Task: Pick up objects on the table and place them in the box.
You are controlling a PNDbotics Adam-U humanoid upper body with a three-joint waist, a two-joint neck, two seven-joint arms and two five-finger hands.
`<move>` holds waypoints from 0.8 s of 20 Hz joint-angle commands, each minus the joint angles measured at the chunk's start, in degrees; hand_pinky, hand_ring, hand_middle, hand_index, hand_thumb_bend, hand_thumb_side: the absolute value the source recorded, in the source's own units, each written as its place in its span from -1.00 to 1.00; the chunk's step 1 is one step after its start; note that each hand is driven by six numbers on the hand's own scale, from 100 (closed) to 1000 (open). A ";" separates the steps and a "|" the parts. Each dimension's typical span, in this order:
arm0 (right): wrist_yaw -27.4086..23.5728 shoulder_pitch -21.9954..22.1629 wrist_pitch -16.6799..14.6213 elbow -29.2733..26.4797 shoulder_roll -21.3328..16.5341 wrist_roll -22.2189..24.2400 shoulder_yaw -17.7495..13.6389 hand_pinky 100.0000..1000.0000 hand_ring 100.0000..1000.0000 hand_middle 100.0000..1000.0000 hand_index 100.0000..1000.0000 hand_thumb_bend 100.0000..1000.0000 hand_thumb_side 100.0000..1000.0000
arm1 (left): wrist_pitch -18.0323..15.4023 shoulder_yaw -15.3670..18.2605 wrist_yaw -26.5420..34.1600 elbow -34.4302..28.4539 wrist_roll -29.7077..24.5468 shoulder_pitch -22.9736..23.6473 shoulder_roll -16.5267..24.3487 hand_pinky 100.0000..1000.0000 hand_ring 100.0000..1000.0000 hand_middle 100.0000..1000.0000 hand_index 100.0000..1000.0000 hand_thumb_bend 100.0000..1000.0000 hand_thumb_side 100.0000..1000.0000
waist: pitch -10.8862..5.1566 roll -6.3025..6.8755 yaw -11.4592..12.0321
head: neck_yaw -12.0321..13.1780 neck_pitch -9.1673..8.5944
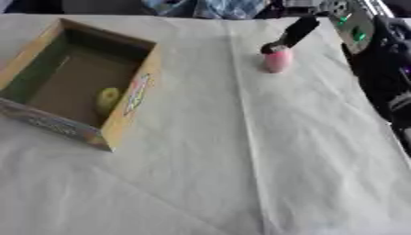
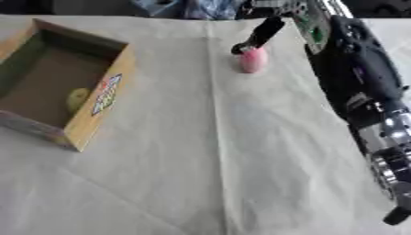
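- Looking down from the head camera, I see the worktop (image 1: 265,151) covered in a pale creased cloth.
- My right robot hand (image 2: 255,36) reaches in from the upper right, a dark finger stretched out straight with its tip touching the top of the pink object (image 1: 278,60); no fingers are curled round it.
- That pink object sits on the cloth toward the back, just right of centre, well apart from the box (image 1: 120,121).
- The box lies open at the left, with a yellow object (image 1: 108,98) inside against its right wall.
- I cannot find my left robot hand in either view.
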 commanded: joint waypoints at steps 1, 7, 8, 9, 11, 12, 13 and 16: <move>0.72 -0.44 -0.67 -0.05 -2.68 0.35 -0.33 0.78 0.75 0.71 0.81 -0.06 -0.14 | -0.05 1.02 -0.14 -0.80 -0.10 -0.38 2.15 0.32 0.58 1.00 0.50 -0.39 1.00 | -1.42 0.14 -0.01 | 0.17 -0.03; 2.39 0.50 -0.35 1.52 -2.91 -0.52 -0.56 0.77 0.74 0.70 0.82 0.01 -0.22 | -0.08 0.99 -0.10 -0.80 -0.15 -0.44 2.08 0.32 0.57 1.00 0.50 -0.40 1.00 | -1.31 0.31 0.22 | 0.04 -0.20; 2.70 0.62 -0.36 1.82 -2.92 -0.68 -0.56 0.77 0.74 0.70 0.82 0.02 -0.23 | -0.09 1.00 -0.11 -0.80 -0.18 -0.44 2.07 0.31 0.57 1.00 0.49 -0.40 1.00 | -1.28 0.35 0.26 | 0.02 -0.19; 3.03 0.78 -0.41 2.11 -2.96 -0.80 -0.53 0.77 0.74 0.70 0.82 0.03 -0.24 | -0.08 1.01 -0.11 -0.80 -0.18 -0.44 2.07 0.31 0.57 1.00 0.49 -0.40 1.00 | -1.24 0.38 0.29 | 0.02 -0.18; 3.59 1.09 -0.58 2.60 -3.08 -1.00 -0.44 0.77 0.74 0.70 0.81 0.05 -0.24 | -0.08 1.01 -0.11 -0.80 -0.19 -0.47 2.06 0.31 0.57 1.00 0.49 -0.41 1.00 | -1.19 0.42 0.32 | 0.01 -0.15; 3.83 1.25 -0.66 2.80 -3.16 -1.09 -0.40 0.76 0.74 0.70 0.80 0.05 -0.25 | -0.08 1.00 -0.10 -0.80 -0.22 -0.48 2.06 0.31 0.57 1.00 0.49 -0.41 1.00 | -1.16 0.42 0.33 | 0.01 -0.13; 4.01 1.40 -0.73 2.97 -3.22 -1.18 -0.37 0.76 0.74 0.70 0.80 0.05 -0.25 | -0.07 0.99 -0.10 -0.80 -0.24 -0.50 2.05 0.31 0.57 1.00 0.49 -0.41 1.00 | -1.15 0.42 0.34 | 0.03 -0.11; 4.23 1.67 -0.68 3.23 -3.27 -1.79 -0.42 0.74 0.72 0.68 0.79 0.05 -0.27 | -0.03 0.97 -0.06 -0.80 -0.22 -0.55 2.00 0.31 0.57 1.00 0.49 -0.40 1.00 | -1.12 0.42 0.35 | 0.04 -0.16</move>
